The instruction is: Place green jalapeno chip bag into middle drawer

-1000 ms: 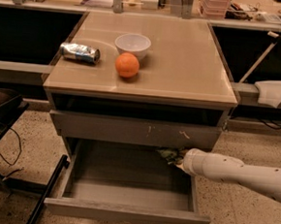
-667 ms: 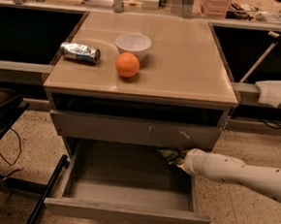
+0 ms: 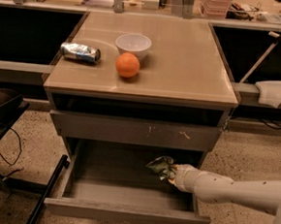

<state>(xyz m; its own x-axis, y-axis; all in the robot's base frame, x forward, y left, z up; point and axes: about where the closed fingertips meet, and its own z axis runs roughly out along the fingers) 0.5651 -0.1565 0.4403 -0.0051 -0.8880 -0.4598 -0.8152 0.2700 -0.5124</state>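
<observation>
The green jalapeno chip bag (image 3: 159,165) sits against the tip of the gripper (image 3: 171,172), which reaches into the right rear of the open middle drawer (image 3: 114,192); whether the gripper is clasping the bag cannot be told.

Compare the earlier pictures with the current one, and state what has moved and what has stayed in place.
The gripper, with the green jalapeno chip bag at its tip, has moved down and slightly left, lower into the open middle drawer. No release of the bag is visible. The crushed can, the orange, the white bowl and the drawer itself are where they were.
</observation>
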